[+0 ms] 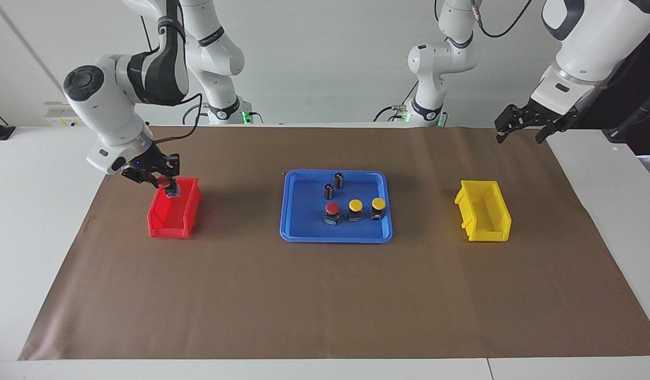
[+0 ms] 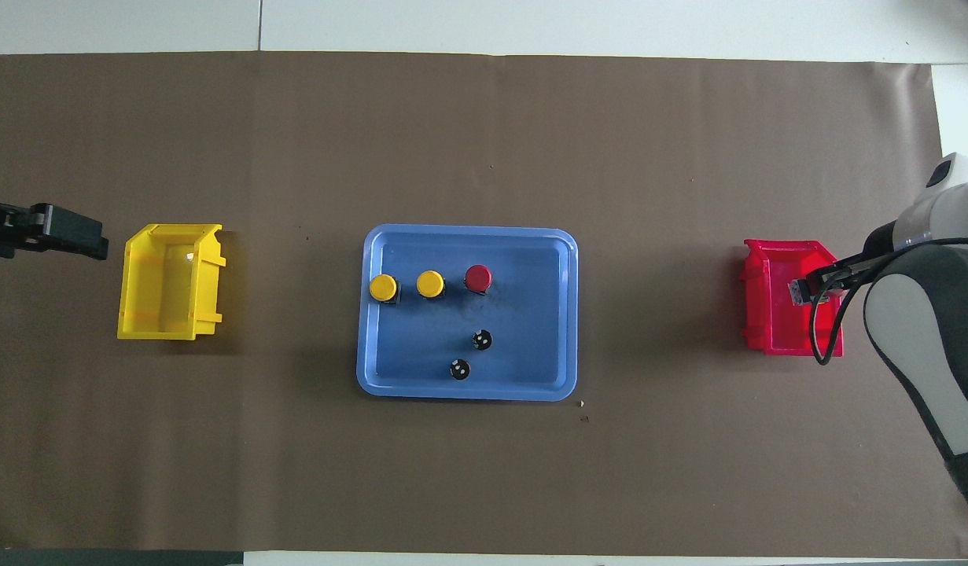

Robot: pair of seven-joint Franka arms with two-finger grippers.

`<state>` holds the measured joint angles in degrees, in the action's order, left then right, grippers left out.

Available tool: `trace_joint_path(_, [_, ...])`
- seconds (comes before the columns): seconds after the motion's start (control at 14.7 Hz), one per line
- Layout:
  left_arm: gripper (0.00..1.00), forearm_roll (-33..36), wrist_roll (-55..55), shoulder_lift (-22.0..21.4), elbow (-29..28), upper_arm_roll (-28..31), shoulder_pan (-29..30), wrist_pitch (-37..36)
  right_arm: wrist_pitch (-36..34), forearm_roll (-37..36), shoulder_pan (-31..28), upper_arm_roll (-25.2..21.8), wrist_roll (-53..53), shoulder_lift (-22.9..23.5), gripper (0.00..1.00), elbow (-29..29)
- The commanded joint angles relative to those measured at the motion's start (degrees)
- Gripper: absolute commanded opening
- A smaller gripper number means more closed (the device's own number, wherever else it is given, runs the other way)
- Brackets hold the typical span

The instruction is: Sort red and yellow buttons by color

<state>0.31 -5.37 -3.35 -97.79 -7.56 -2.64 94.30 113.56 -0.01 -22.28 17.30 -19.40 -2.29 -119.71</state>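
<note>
My right gripper is shut on a red button and holds it over the middle of the red bin. The overhead view shows that gripper over the red bin. A second red button and two yellow buttons stand in a row in the blue tray. They also show in the overhead view: the red button and the yellow buttons. My left gripper is open and empty, and the left arm is moving.
The yellow bin stands at the left arm's end of the brown mat, with my left gripper beside it. Two dark capless cylinders stand in the tray, nearer the robots than the buttons.
</note>
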Motion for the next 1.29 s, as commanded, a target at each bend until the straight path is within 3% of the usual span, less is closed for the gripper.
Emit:
trace_joint_path(0.0, [1.0,-0.4,-13.76,-3.7,-14.61,-0.17,-9.9,12.9,6.65,1.15,-2.23,0.63,-3.89,-4.73,0.21,-7.71])
trace_joint_path(0.27, [0.9,-0.4,-24.14,4.83,-17.59,-0.17,-18.7,23.79,14.04,1.15,-2.59,0.72,-3.81,-5.35,0.21,-14.3])
trace_joint_path(0.41, [0.86,-0.4,-27.06,8.35,-18.48,-0.17,-19.86,29.34,15.55,1.15,-2.68,0.72,-3.63,-6.32,0.21,-16.77])
trace_joint_path(0.61, [0.82,-0.4,-30.13,12.04,-18.49,-0.17,-22.14,33.66,18.71,1.24,-2.77,0.72,-3.37,-6.05,0.21,-19.15])
trace_joint_path(0.82, [0.81,-0.4,-30.58,12.93,-18.57,-0.17,-22.41,35.17,19.51,1.15,-2.77,0.72,-3.98,-6.41,0.28,-20.65])
trace_joint_path(0.88, [0.81,-0.4,-30.67,12.93,-19.01,-0.17,-22.41,35.34,19.51,1.15,-2.86,0.63,-3.98,-6.41,0.34,-20.65])
trace_joint_path(0.95, [0.81,-0.4,-30.76,12.93,-19.36,-0.17,-22.58,35.43,19.6,1.15,-2.77,0.72,-4.24,-6.41,0.55,-20.65])
trace_joint_path(1.02, [0.76,-0.4,-30.84,13.02,-19.89,-0.17,-23.28,36.3,19.6,1.15,-2.77,0.63,-4.42,-6.41,0.65,-20.56])
trace_joint_path(1.16, [0.02,-0.4,-32.25,13.2,-20.07,-0.17,-23.2,36.92,18.03,1.15,-2.86,0.63,-6.96,-5.88,0.69,-18.03])
trace_joint_path(1.23, [0.02,-0.4,-33.03,13.29,-19.89,-0.17,-23.11,36.75,14.8,1.15,-3.03,0.63,-7.84,-5.44,0.71,-15.32])
